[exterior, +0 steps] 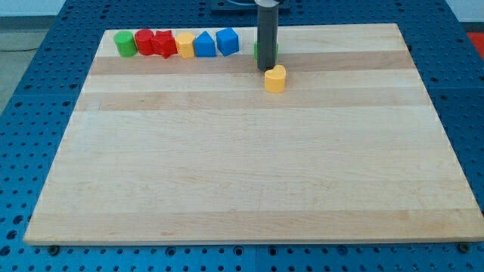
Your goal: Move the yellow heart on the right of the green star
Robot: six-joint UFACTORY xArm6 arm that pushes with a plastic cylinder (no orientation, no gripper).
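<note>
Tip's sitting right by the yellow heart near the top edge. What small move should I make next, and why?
Probably swing my tip round to the view's left of the yellow heart and nudge it toward the view's right. The heart lies just below the green star, which the rod mostly hides, not to its right. My tip sits at the heart's upper left, so pushing from here would likely drive it downward too.

Rod upright, entering from view's top; my tip [266, 70] down at board level.

One raised camera looks down across the board [227, 174].
</note>
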